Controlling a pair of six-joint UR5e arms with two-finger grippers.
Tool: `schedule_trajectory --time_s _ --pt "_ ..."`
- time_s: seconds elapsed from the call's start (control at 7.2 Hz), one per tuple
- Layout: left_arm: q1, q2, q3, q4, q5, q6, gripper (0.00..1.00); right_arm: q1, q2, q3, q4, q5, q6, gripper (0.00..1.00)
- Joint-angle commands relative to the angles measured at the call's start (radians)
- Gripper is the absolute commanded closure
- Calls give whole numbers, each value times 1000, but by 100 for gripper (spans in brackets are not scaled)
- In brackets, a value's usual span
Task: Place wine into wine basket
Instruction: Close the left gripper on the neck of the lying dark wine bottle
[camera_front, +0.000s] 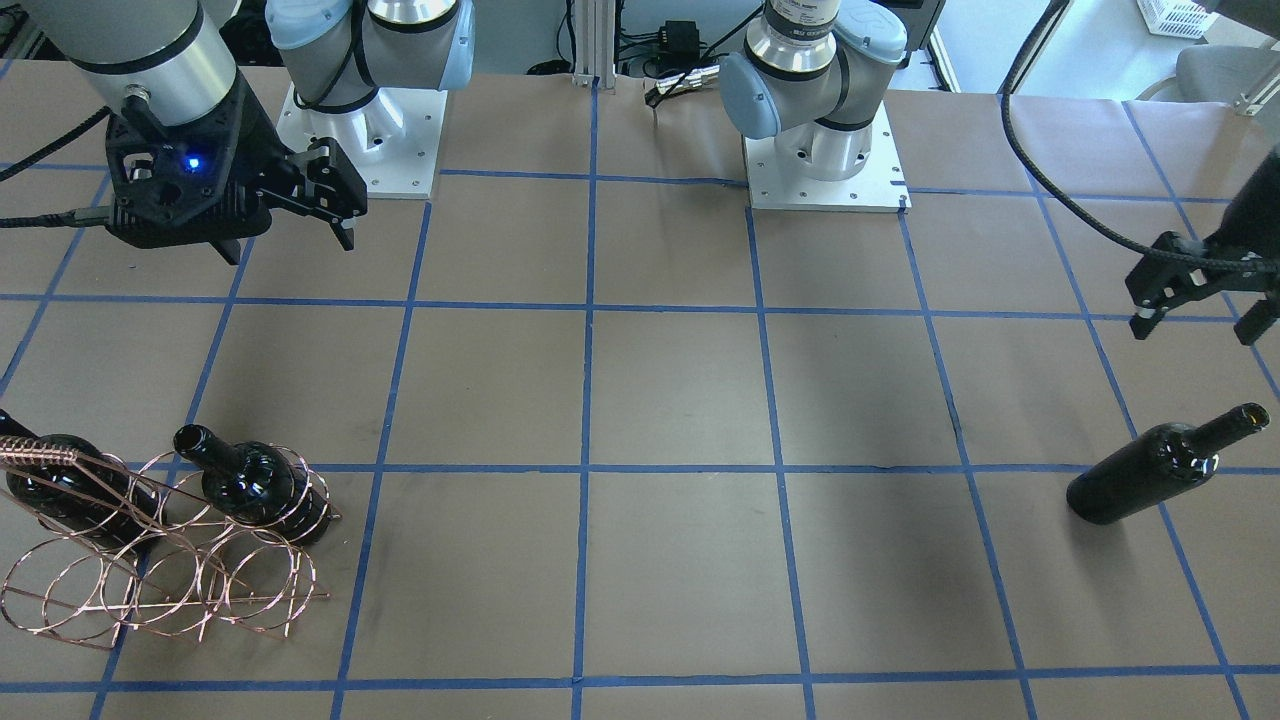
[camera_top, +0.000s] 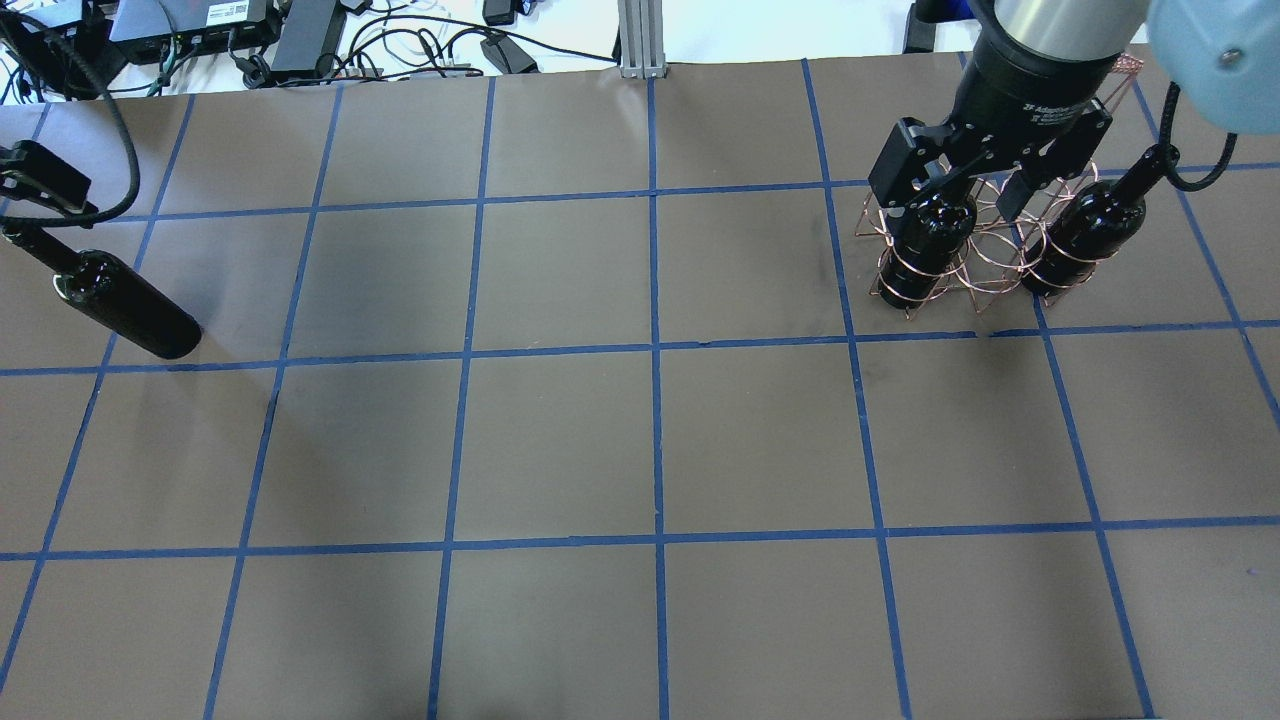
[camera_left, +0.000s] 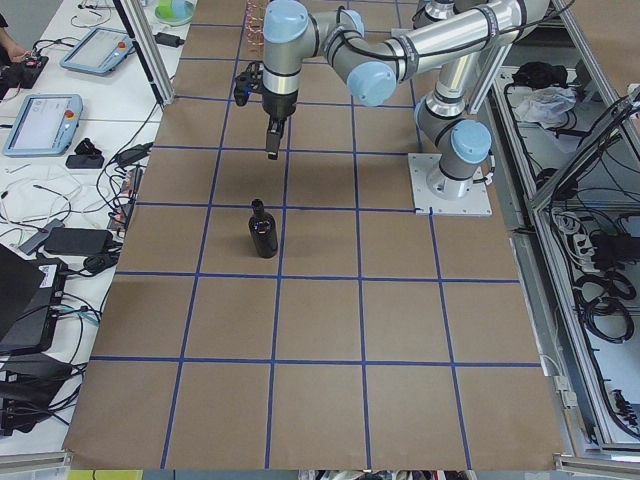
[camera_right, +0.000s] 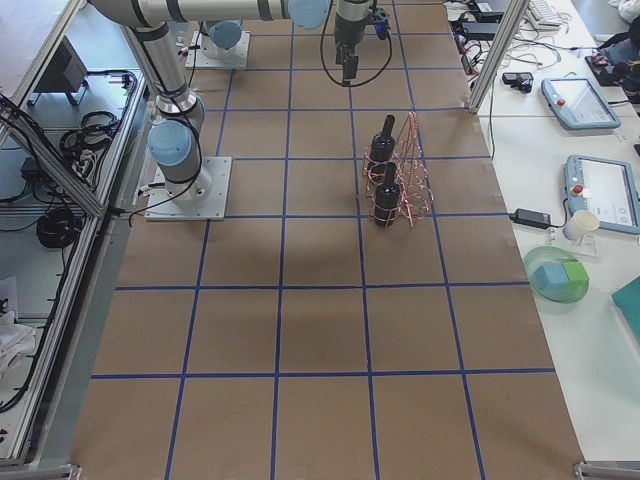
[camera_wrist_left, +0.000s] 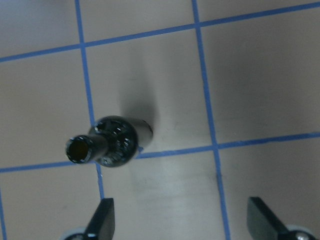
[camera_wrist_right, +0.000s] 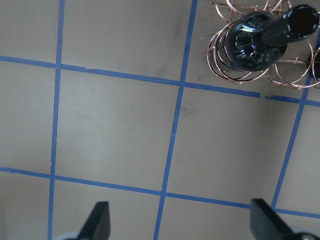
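1. At the operators' edge of the table (camera_front: 680, 400), toward the corner on the robot's right, the wine basket (camera_front: 150, 600) holds two seated bottles (camera_front: 255, 485) upright in its back rings (the front rings show only bare wire).
2. Near the table's end on the robot's left, the third bottle (camera_front: 1160, 475) stands upright on the paper, touching nothing and well apart from the basket.
3. A little further in, the left gripper (camera_front: 1197, 325) hangs above the table near that bottle. Its fingers are spread wide and empty, and in its wrist view the bottle sits ahead of the fingertips, not between them.
4. Further in, toward the robot's edge, the right gripper (camera_front: 288, 240) hovers high with its fingers parted, holding nothing.
5. By my reckoning, two of the three are done. The last bottle has yet to be gripped, carried the length of the table and lowered into a free ring.
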Motion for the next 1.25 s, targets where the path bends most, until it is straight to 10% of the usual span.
schedule_trajectory --time_s 0.0,1.11 --pt "119 -59 -42 138 -101 163 4 0 1 0 6 0 0 0" --pt "154 -174 -42 233 -214 176 0 -3 2 2 14 -43 -6 0"
